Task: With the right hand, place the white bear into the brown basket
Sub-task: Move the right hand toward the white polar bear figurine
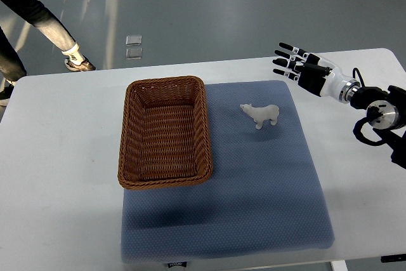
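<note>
White bear (261, 115) stands beside brown basket (165, 131), unobstructed.

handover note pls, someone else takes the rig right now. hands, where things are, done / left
Right hand: open, fingers spread, holding nothing, above the table's far right part, apart from the bear.
Left hand: not in view.
White bear: standing on the blue mat, to the right of the basket, not touching it.
Brown basket: on the left part of the mat, nothing in it.
A person's leg and shoe show on the floor beyond the white table, top left.
Done: nothing yet, bear not grasped.
Left: reach to the bear, grasp it, carry it left, release it in the basket.
</note>
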You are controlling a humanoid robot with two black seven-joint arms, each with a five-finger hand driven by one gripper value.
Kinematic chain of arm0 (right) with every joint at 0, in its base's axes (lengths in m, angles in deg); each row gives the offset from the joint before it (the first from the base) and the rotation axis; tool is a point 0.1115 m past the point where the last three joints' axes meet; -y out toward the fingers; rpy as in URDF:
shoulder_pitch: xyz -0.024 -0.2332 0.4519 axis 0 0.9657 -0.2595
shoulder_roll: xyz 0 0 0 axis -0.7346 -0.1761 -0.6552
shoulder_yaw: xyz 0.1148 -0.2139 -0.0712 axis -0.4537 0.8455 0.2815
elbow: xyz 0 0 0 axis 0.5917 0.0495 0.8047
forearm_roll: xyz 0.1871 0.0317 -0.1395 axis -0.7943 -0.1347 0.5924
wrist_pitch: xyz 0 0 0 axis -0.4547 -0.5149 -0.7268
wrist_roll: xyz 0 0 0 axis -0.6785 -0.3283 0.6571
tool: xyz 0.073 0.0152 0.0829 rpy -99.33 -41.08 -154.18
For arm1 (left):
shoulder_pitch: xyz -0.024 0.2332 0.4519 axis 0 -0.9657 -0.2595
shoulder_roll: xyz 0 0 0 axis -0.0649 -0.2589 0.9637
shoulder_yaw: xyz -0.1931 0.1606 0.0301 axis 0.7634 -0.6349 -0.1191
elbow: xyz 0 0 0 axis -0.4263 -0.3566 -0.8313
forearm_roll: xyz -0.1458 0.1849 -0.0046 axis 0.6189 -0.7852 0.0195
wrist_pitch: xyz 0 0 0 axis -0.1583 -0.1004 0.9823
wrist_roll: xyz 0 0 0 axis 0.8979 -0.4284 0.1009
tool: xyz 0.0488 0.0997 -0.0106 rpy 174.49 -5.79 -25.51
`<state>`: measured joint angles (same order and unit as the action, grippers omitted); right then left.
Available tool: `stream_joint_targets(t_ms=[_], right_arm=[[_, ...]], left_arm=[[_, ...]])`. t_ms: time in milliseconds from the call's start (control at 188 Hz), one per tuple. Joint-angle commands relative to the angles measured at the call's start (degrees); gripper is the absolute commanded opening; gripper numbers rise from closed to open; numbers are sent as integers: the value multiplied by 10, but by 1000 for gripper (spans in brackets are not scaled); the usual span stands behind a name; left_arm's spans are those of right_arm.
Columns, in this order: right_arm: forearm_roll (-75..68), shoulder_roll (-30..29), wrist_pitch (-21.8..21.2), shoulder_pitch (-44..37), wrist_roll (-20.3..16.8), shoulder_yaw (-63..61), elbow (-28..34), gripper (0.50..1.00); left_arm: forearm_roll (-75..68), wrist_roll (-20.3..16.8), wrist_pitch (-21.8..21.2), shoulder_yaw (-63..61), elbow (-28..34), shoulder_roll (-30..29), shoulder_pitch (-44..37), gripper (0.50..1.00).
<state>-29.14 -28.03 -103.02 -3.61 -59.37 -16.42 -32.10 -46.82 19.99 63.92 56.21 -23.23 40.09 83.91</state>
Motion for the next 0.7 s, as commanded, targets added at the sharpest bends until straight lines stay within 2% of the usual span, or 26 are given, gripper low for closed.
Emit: stream_joint_targets(t_ms=[0, 441, 622, 697], right_arm=[[0, 0, -3, -1, -2, 0, 0, 928], [26, -1, -15, -3, -1, 3, 1, 928], [87, -1, -17, -9, 2, 1, 5, 926], [127, -2, -23, -15, 16, 1, 6, 928]], left_arm=[[-1, 0, 0, 0, 0, 0, 0, 1000], [0, 0, 0, 0, 0, 0, 0, 1000], [-1, 0, 0, -1, -2, 0, 0, 1000], [-1, 0, 0, -1, -1, 0, 0, 1000]])
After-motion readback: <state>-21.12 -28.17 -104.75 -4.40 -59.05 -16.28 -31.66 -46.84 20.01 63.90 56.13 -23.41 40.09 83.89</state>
